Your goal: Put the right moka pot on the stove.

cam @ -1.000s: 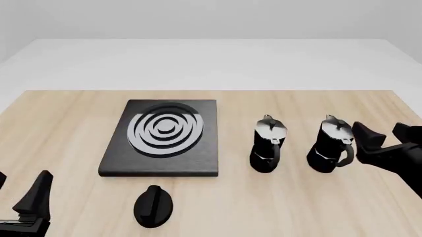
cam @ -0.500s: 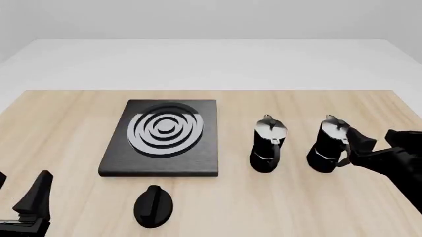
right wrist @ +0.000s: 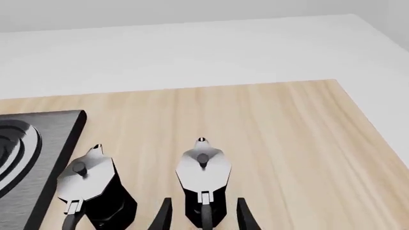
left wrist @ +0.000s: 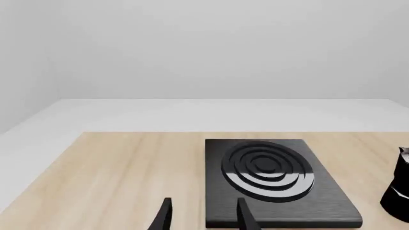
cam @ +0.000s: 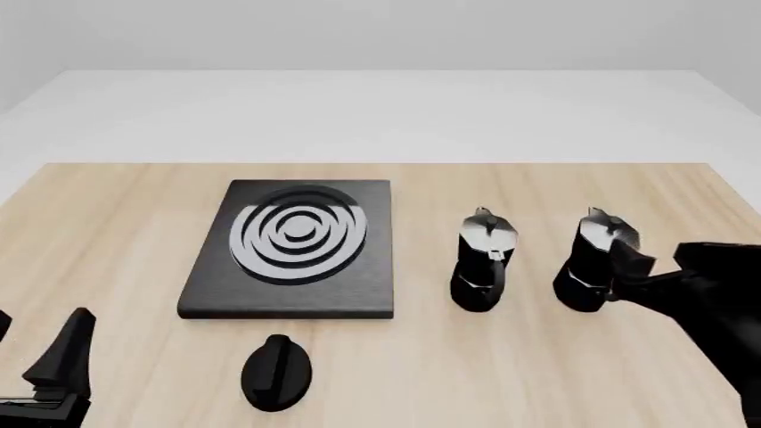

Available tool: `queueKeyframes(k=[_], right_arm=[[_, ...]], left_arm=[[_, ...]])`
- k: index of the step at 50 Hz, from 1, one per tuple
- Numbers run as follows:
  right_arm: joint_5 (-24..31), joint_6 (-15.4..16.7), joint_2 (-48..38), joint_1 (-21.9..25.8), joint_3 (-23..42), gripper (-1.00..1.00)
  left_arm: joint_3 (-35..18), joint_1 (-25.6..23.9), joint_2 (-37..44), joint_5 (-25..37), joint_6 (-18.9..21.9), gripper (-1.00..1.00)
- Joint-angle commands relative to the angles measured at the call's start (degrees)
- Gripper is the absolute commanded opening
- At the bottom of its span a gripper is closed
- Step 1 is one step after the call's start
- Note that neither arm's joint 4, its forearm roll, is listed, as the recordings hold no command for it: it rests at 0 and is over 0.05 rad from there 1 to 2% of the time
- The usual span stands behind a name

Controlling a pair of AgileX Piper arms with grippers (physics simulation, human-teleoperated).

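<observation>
The right claw (cam: 634,272) sits at the right of the frame in the front view, spread, with one finger on each side of the handle of the black faceted moka pot with a bright silvery upper face (cam: 596,261); whether the fingers touch the handle cannot be told. In the right wrist view the two dark fingertips (right wrist: 164,214) flank that handle low in the frame. This pot stands upright on the pale wooden surface (cam: 500,357), long axis vertical, spout toward the far edge, handle toward the claw. Just left of it stands a second black moka pot with a bright silvery upper face (cam: 483,260), also upright, apart from the first.

Further left, well apart from both pots, lies the flat black square stove with concentric silver-grey rings (cam: 294,248). A black round knob (cam: 276,372) lies near the stove's front edge.

The left claw (cam: 48,370) rests at the lower left corner, spread and holding nothing. No writing or brand marks can be read on anything.
</observation>
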State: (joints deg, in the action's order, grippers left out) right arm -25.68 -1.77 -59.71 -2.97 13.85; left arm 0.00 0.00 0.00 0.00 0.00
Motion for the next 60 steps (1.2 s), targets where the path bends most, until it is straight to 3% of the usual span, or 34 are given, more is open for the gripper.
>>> queueKeyframes(k=[1, 60], right_arm=[[-5.94, -0.13, -6.57, -0.31, -0.68, 1.0], [-24.29, -0.84, -31.74, -0.11, 0.25, 1.0]], left_arm=[[0.0, 0.0, 0.0, 0.0, 0.0, 1.0], [0.0, 0.0, 0.0, 0.0, 0.0, 1.0]])
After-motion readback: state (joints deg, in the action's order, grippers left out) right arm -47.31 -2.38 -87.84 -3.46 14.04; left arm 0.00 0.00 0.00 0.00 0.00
